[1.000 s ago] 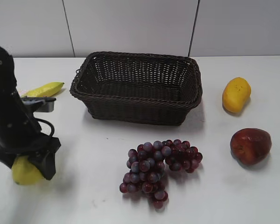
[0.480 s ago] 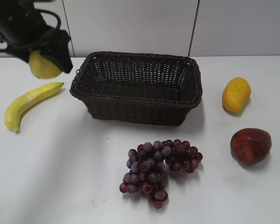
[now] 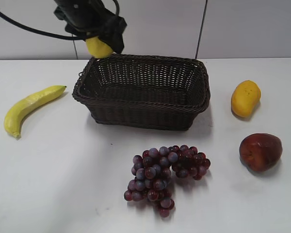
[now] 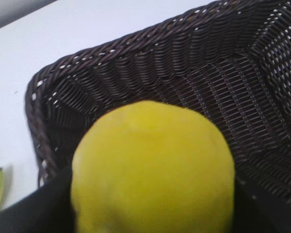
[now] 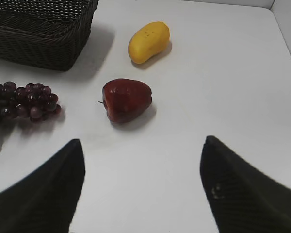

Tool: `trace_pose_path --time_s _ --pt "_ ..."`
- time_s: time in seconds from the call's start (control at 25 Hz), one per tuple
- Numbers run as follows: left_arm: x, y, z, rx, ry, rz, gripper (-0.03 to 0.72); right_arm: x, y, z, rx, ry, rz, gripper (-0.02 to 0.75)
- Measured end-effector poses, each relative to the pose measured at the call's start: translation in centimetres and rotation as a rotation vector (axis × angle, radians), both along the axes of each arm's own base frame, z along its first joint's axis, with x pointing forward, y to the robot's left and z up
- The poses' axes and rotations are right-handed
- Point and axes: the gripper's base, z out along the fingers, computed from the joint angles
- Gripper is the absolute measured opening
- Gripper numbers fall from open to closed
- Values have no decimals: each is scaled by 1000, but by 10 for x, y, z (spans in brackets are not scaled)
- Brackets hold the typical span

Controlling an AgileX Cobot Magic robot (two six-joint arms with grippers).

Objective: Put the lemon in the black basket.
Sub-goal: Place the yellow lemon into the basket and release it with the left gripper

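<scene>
Swung rightward from beside the table's banana, left hand (image 3: pixel 103 41) clenches plump yellow lemon (image 3: pixel 98 47) above dark woven wicker basket's (image 3: pixel 141 92) rear corner, poised for release.

Looks like a lab or test bench setup to me, not anybody's kitchen. Plain white table (image 3: pixel 63 194) with nothing homey on it, and behind it a bare pale wall (image 3: pixel 150 26) made of flat panels with dark seams running down between them. The stuff is laid out well apart like props: a basket (image 3: pixel 143 92) at the far middle, a banana (image 3: pixel 29 107) on the left, grapes (image 3: pixel 166 175) near the front, a mango (image 3: pixel 245 98) and a dark red fruit (image 3: pixel 260 151) on the right. A black robot arm (image 3: pixel 82 14) with a loose cable (image 3: pixel 24 28) hangs over the far left, which pretty much settles it.
</scene>
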Motion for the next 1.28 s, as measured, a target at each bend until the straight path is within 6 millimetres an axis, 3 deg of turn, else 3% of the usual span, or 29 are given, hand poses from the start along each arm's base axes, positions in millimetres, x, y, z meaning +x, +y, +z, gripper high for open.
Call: trace_pose_path --time_s 0.36,0.68,0.88,1.04,1.28 --pt "7 -58 -66 -25 -64 -59 537 0 0 0 -1 0 0 561" --pt "12 -68 -109 5 -24 -64 537 0 0 0 -1 0 0 561" --pt "11 -67 -118 27 12 -69 540 0 0 0 -1 0 0 561" --pt "10 -67 -120 34 21 -71 651 0 0 0 0 0 0 561" --pt "9 -65 -109 39 2 -78 639 0 0 0 -1 0 0 561"
